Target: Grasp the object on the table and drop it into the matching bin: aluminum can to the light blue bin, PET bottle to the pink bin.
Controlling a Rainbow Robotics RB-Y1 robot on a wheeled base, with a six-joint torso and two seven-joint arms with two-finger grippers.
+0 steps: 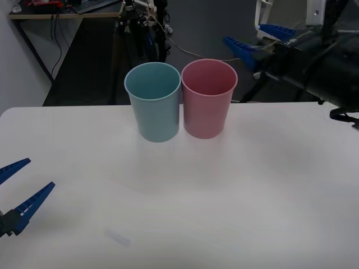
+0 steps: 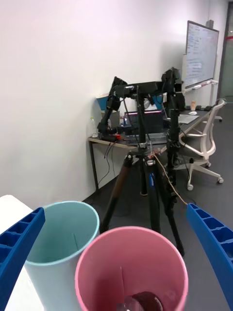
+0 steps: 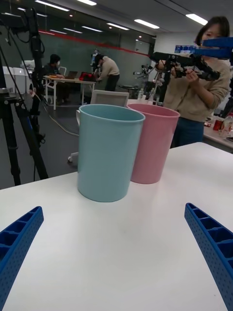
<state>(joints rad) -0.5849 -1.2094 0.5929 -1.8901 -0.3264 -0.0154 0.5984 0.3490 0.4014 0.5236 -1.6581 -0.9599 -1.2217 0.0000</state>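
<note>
At the near left edge of the table [image 1: 269, 213], the left gripper [image 1: 15, 188] sits low over the white top with its blue fingers spread apart and nothing between them; this arm looks parked.

Farther in, at the far edge of the table, the two bins stand side by side and touching or nearly so: the light blue bin [image 1: 153, 101] on the left, the pink bin [image 1: 208, 98] on the right.

Beyond and to the right of the pink bin, the right gripper [image 1: 259, 40] hangs above the far table edge, fingers wide apart and empty. From its wrist camera, the PET bottle [image 2: 143, 302] lies at the bottom of the pink bin, its dark body just visible inside the rim.

By my reading the drop is done and the bottle is in the matching bin. What remains is likely only to draw the right arm back clear of the bins without knocking the pink rim.
</note>
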